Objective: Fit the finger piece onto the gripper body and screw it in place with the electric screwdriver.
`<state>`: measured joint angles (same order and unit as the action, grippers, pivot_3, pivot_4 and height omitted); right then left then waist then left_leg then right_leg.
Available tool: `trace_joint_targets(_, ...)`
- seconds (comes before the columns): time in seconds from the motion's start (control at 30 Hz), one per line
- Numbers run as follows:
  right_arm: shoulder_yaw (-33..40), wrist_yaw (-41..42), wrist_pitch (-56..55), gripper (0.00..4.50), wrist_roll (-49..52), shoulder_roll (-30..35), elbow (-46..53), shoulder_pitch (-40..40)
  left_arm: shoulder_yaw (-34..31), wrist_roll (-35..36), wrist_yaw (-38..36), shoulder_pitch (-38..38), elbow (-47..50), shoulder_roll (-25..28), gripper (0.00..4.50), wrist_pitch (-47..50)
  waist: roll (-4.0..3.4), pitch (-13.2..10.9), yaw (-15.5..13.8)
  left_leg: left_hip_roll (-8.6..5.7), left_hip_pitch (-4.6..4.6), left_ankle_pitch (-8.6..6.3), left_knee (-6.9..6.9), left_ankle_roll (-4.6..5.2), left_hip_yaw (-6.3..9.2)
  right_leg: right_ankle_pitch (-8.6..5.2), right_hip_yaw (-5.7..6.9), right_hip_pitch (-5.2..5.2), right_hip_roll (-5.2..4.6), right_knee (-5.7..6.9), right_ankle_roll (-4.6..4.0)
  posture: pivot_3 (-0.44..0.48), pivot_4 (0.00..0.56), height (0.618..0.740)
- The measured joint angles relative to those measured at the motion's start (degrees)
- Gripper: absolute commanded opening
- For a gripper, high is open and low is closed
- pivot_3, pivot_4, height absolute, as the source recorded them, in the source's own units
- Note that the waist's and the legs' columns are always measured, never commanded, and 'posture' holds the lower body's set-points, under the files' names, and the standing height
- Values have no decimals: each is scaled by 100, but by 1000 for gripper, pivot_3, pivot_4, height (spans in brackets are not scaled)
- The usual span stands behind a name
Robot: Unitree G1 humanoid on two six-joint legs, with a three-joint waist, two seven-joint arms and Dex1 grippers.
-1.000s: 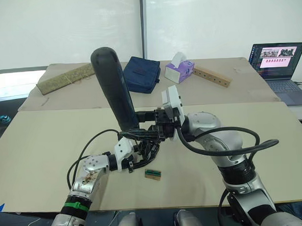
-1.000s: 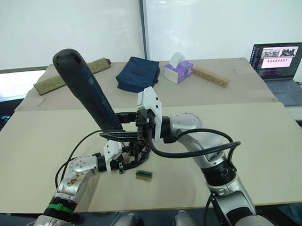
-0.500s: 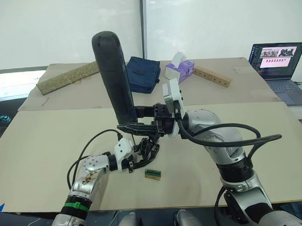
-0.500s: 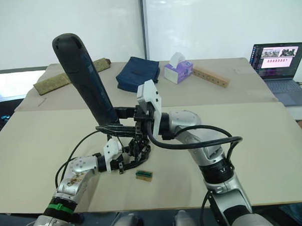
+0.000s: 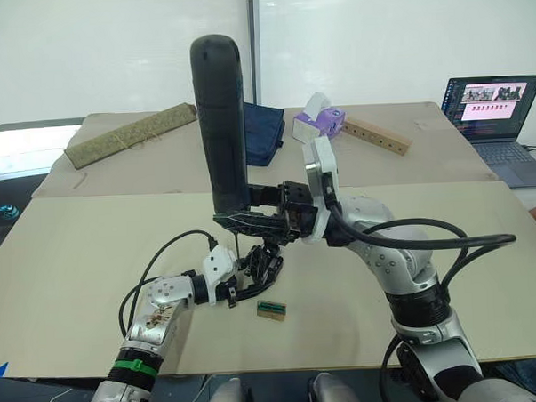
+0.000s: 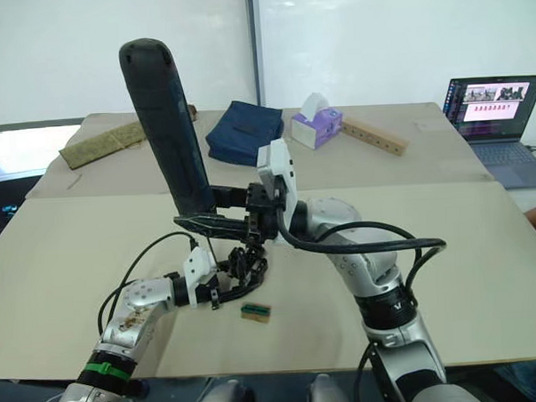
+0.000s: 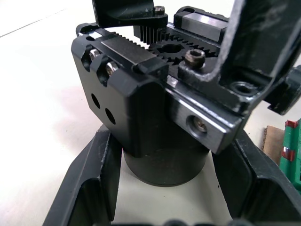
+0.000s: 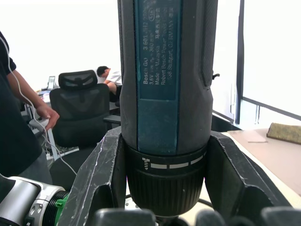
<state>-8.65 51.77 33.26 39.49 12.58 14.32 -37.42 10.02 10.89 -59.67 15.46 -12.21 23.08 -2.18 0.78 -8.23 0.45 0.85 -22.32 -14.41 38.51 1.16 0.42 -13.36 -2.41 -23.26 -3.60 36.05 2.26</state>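
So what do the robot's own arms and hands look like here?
Both arms are silver-grey metal with looping black cables. The left arm has a green wrist band and a speckled forearm; the right arm has black joint rings. Each hand has a white block and black fingers.

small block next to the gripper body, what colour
Green on top with a tan base; clearest in the left eye view.

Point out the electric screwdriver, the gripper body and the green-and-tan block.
electric screwdriver (image 5: 222, 123), left eye view, middle of its black barrel.
gripper body (image 7: 141, 94), left wrist view, front face of its black frame.
green-and-tan block (image 5: 271, 309), left eye view, its top face.
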Motion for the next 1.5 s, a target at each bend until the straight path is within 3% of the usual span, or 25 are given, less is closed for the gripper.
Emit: trace_joint_targets(1.5, -255, 70, -287, 1898, -690, -68, -265, 39, 0, 1, -44, 14, -50, 30, 2257, -4, 0, 0, 9, 0, 2, 0, -5, 0, -1, 0, 0, 0, 0, -2, 0, 0, 150, 740)
